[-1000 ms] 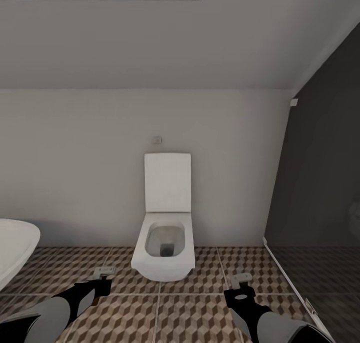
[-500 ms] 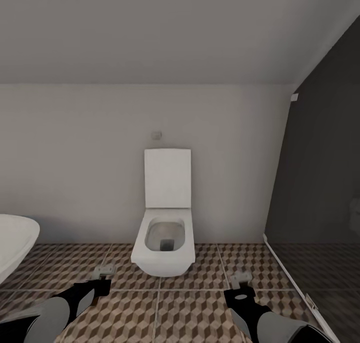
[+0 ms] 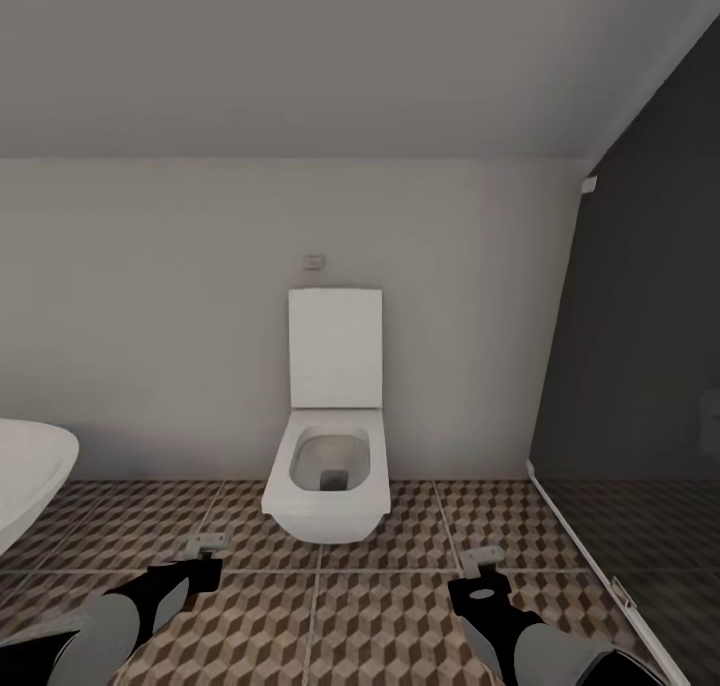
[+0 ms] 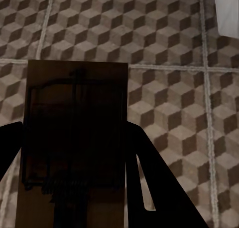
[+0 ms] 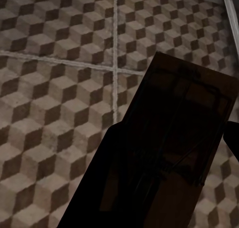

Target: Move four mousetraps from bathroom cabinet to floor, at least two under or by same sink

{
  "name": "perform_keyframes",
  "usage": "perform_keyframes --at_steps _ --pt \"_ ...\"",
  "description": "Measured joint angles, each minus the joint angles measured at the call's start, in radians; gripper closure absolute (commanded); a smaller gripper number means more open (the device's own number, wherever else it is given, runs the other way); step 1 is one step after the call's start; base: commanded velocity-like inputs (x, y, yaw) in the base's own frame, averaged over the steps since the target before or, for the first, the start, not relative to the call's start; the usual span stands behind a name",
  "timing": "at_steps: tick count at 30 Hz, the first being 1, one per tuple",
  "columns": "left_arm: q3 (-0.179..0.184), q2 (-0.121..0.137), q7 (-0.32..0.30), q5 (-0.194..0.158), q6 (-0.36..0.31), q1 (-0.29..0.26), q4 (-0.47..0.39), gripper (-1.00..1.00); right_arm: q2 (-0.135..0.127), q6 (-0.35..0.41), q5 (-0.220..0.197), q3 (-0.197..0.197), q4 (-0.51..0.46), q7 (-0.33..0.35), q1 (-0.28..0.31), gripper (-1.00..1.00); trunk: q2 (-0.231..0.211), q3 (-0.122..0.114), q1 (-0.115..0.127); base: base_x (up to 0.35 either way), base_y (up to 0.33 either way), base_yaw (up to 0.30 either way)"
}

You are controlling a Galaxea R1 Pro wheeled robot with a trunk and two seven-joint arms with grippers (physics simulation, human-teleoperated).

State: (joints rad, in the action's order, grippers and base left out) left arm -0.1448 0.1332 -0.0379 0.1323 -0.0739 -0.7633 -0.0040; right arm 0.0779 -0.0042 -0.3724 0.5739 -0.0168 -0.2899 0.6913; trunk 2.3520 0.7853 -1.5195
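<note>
- I was in the carrying step: each arm held one mousetrap, and I faced the toilet point(image 3: 328, 436) at the far wall.
- My left pincer point(image 3: 207, 546) was pinching a mousetrap point(image 4: 74, 138); in the left wrist view the board sat between the two dark fingers point(image 4: 154, 188), above the bathroom floor point(image 4: 169, 48) and not touching it, as I judged.
- My right pincer point(image 3: 480, 560) was also pinching a second mousetrap point(image 5: 174, 143), tilted in the right wrist view, with the cube-pattern tiles beyond it.
- Ahead of both pincers the floor was bare up to the toilet; outward of the left pincer I saw a white rounded rim point(image 3: 30, 476), which I took for the sink.
- Outward of the right pincer stood a dark glass panel point(image 3: 640, 366).
- The next move, in my judgement, called for turning the base toward the sink, then lowering the boards flat next to it before spreading the fingers.
</note>
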Motion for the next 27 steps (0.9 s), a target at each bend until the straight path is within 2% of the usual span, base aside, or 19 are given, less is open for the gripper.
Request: perform_keyframes --at_steps 21,27 --pt "0.000 0.001 0.000 -0.001 0.003 0.000 0.000 1.00 0.000 0.000 0.000 0.000 0.000 0.000 0.000 1.00 0.147 0.066 -0.081 0.000 0.000 0.000" --pt "0.000 0.001 0.000 -0.002 0.003 0.000 0.000 1.00 0.000 0.000 0.000 0.000 0.000 0.000 0.000 1.00 0.149 0.089 -0.083 0.000 0.000 0.000"
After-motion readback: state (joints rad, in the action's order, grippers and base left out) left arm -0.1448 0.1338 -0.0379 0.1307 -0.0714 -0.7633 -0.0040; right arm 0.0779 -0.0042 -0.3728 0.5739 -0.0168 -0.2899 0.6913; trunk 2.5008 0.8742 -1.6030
